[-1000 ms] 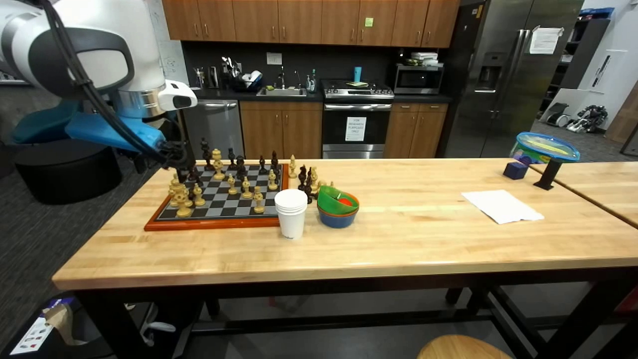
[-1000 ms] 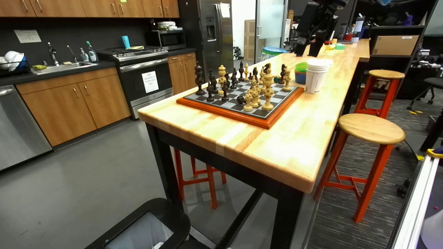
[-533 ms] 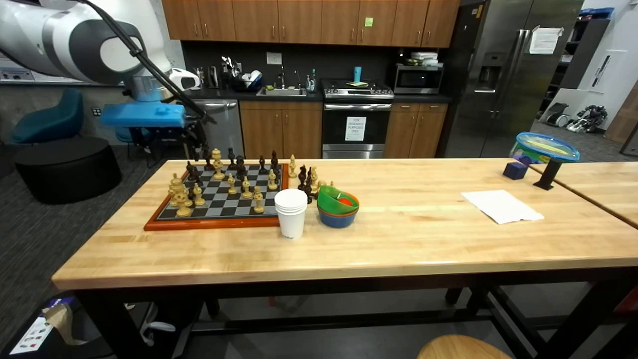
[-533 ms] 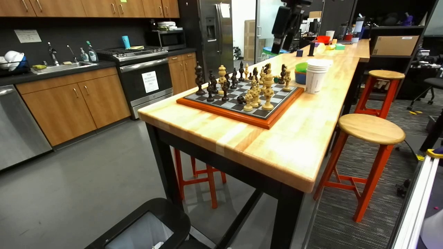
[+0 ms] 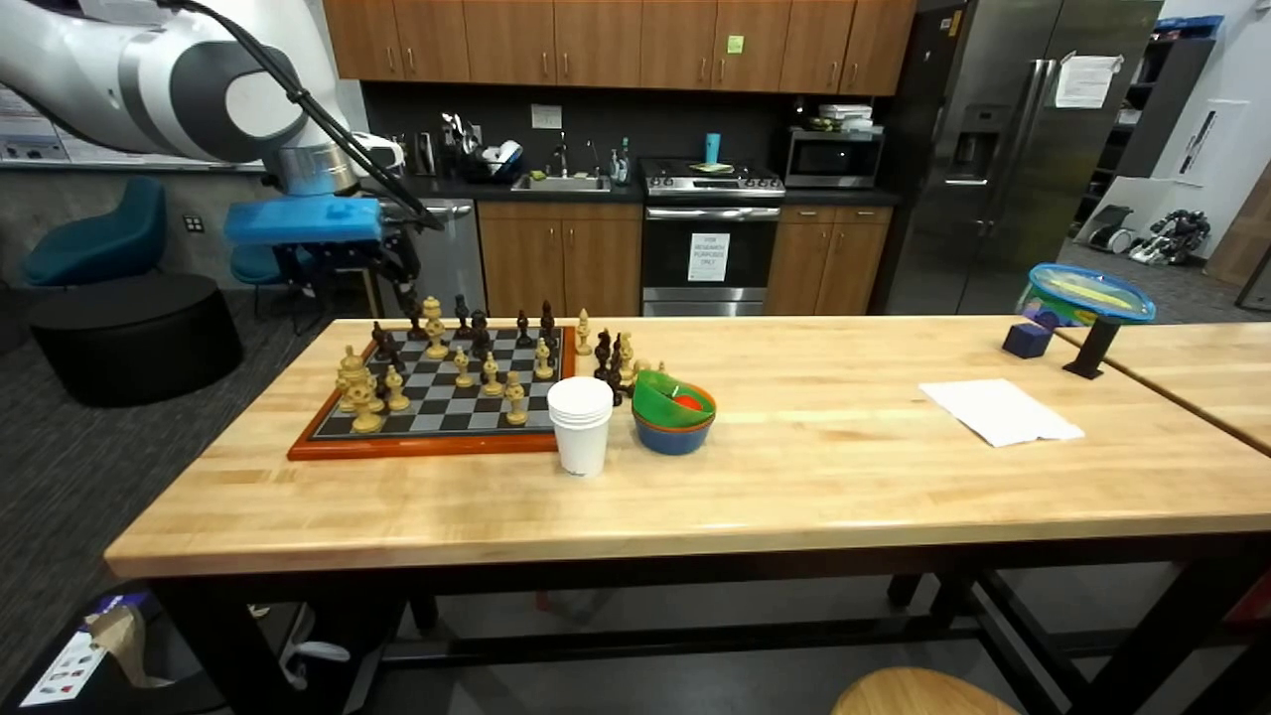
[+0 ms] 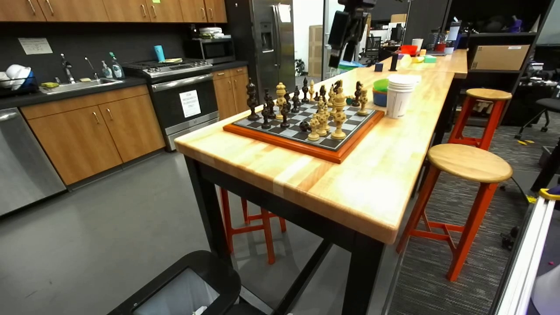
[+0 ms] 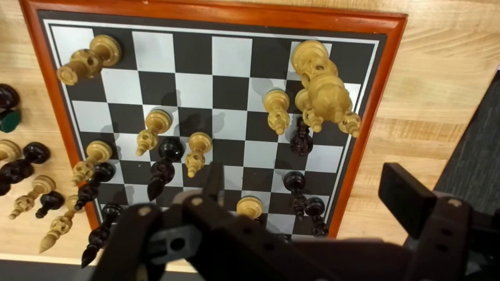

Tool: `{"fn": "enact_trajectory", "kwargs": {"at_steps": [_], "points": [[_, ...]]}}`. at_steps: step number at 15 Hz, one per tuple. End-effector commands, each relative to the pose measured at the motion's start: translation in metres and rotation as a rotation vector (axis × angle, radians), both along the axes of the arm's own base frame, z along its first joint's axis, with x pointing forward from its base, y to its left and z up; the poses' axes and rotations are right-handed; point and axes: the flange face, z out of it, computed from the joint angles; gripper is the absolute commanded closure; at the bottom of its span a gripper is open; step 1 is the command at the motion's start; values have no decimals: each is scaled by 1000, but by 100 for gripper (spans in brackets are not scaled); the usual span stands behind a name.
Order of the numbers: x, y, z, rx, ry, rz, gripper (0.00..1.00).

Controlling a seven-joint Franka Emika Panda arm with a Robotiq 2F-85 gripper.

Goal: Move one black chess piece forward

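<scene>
Two fingers [image 7: 407,200]: spread wide in the wrist view, one at lower middle, one at lower right.
Robot arm [image 5: 233,94]: upper left in an exterior view.
Black pawns [image 7: 299,200]: upright pair on the chessboard [image 7: 218,13], lower right of centre in the wrist view, pictured between the fingers; which black piece the task means, I cannot tell.
Tipped black piece [image 7: 301,143]: on its side, right of centre in the wrist view, near cream pawns [image 7: 277,116].
White cups [image 5: 581,427]: stacked near the chessboard's corner, below centre in an exterior view.
Nested bowls [image 5: 672,438]: just right of the cups on the counter [image 5: 794,487], the green one tilted.
</scene>
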Motion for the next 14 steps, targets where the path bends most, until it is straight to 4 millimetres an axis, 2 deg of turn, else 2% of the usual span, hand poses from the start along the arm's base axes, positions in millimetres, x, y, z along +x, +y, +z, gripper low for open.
{"fn": "enact_trajectory", "kwargs": {"at_steps": [1, 5, 9, 14], "points": [[16, 3, 1, -8, 3, 43, 0], [55, 5, -6, -38, 10, 146, 0], [95, 0, -21, -61, 24, 234, 0], [141, -19, -44, -109, 38, 326, 0]]}}
